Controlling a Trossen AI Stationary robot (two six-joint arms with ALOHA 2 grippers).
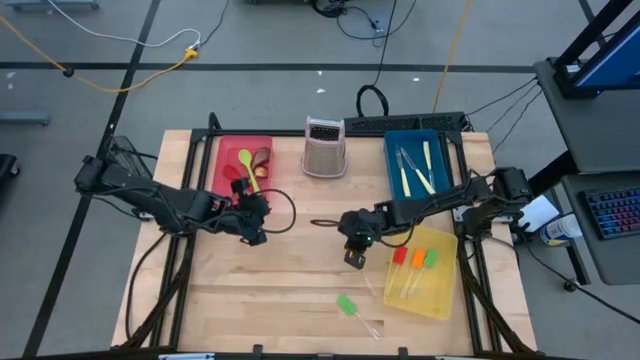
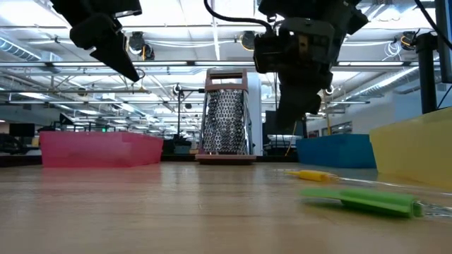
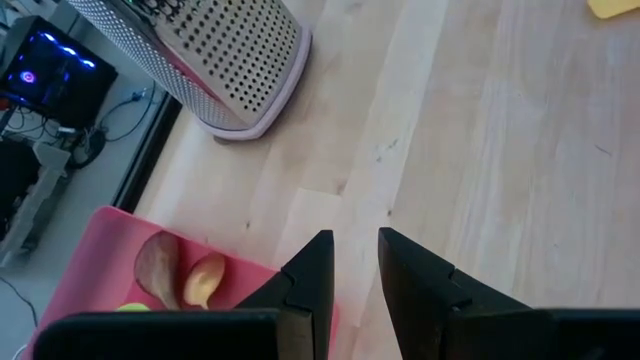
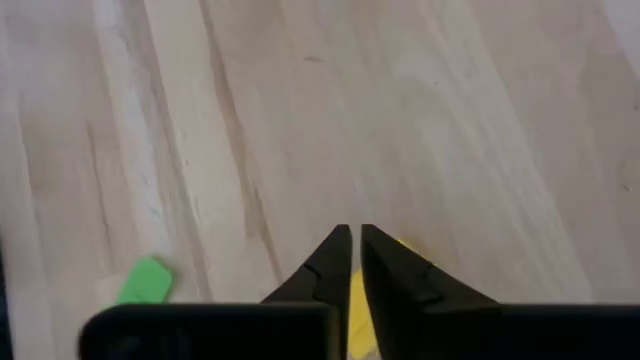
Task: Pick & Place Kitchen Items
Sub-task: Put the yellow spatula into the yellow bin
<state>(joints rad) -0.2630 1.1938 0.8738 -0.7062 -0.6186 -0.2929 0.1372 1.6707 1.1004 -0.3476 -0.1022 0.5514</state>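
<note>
My right gripper (image 1: pixel 355 257) hangs over the middle of the table, its fingers almost together with only a slit between them (image 4: pixel 356 240). Under it a yellow spatula head (image 4: pixel 355 300) lies flat on the wood (image 2: pixel 311 174). In the low view the gripper (image 2: pixel 288 121) hangs well above it. A green spatula (image 1: pixel 348 305) lies flat nearer the front edge. My left gripper (image 1: pixel 255 215) stands open beside the red tray's (image 1: pixel 222 150) near right corner, nothing between its fingers (image 3: pixel 355 250). The tray holds spoons (image 1: pixel 248 165).
A metal box grater (image 1: pixel 325 147) stands upright at the far middle. At the far right a blue tray (image 1: pixel 392 165) holds cream knives (image 1: pixel 415 170). A yellow tray (image 1: pixel 440 295) at the near right holds red, orange and green spatulas (image 1: pixel 414 262). Bare wood lies between the arms.
</note>
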